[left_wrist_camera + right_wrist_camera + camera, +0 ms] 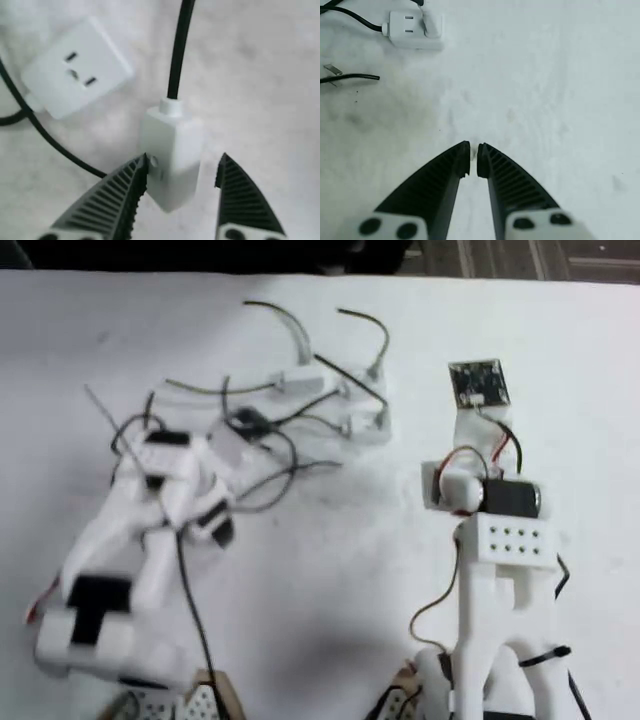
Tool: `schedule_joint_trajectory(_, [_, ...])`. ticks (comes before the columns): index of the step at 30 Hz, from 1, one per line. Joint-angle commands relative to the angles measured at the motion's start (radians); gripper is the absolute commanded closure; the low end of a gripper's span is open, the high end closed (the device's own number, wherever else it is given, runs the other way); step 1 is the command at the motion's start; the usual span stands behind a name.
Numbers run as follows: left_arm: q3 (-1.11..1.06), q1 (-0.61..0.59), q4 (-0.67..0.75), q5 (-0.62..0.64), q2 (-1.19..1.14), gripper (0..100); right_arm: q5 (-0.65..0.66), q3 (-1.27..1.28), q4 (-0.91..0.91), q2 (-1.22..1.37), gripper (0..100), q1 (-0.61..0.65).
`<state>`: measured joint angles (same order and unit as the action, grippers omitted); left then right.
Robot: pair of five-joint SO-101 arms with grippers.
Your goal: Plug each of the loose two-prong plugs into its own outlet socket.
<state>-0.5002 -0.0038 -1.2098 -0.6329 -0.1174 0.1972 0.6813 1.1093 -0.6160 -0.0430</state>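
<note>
The left pincer [183, 160] is seen spread wide over the desk [260, 75], straddling a loose white plug [170, 135] that lies flat on the surface. One ribbed finger [131, 182] is pressed against the plug's side while the other is held just apart from it, so the plug is bracketed but not clamped. A black cord [177, 50] is seen running out of the plug's end away from the pincer. Near the plug, apart from it, a white outlet socket [75, 75] is laid face up, its two slots and round hole open to view, and a thin black cable [45, 135] is trailed past its side. From above, the left arm [130, 540] is stretched towards the tangle of leads, and the right arm [500, 570] is parked well apart from it. The right pincer [473, 152] is all but clenched, only a sliver left between the tips and nothing gripped, poised over bare desk. Farther off, a white outlet block [407, 30] is seen with a second plug [431, 22] standing in one end; how fully it is seated cannot be told.
</note>
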Motion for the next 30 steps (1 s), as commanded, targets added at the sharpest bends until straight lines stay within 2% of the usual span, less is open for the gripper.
schedule_joint_trajectory(1, [0.155, -0.007, -0.08, 0.006, -0.134, 81, 0.009, -0.014, -0.002, -0.03, 96.5, -0.002])
schedule_joint_trajectory(5, [0.203, -0.005, -0.098, 0.006, -0.174, 81, 0.009, -0.014, -0.002, -0.03, 96.5, -0.002])
schedule_joint_trajectory(15, [0.203, 0.004, -0.097, 0.012, -0.174, 92, 0.009, -0.014, -0.002, -0.03, 96.4, -0.002])
schedule_joint_trajectory(20, [0.172, 0.03, -0.103, 0.015, -0.14, 93, 0.009, -0.014, -0.002, -0.03, 96.4, -0.002])
schedule_joint_trajectory(23, [0.083, 0.12, -0.098, 0.041, -0.051, 93, 0.009, -0.014, -0.002, -0.03, 96.4, -0.002])
schedule_joint_trajectory(27, [-0.035, 0.277, -0.072, 0.178, 0.116, 93, 0.009, -0.014, -0.002, -0.03, 96.4, -0.002])
schedule_joint_trajectory(30, [-0.089, 0.366, -0.068, 0.215, 0.203, 93, 0.009, -0.014, -0.002, -0.03, 96.4, -0.002])
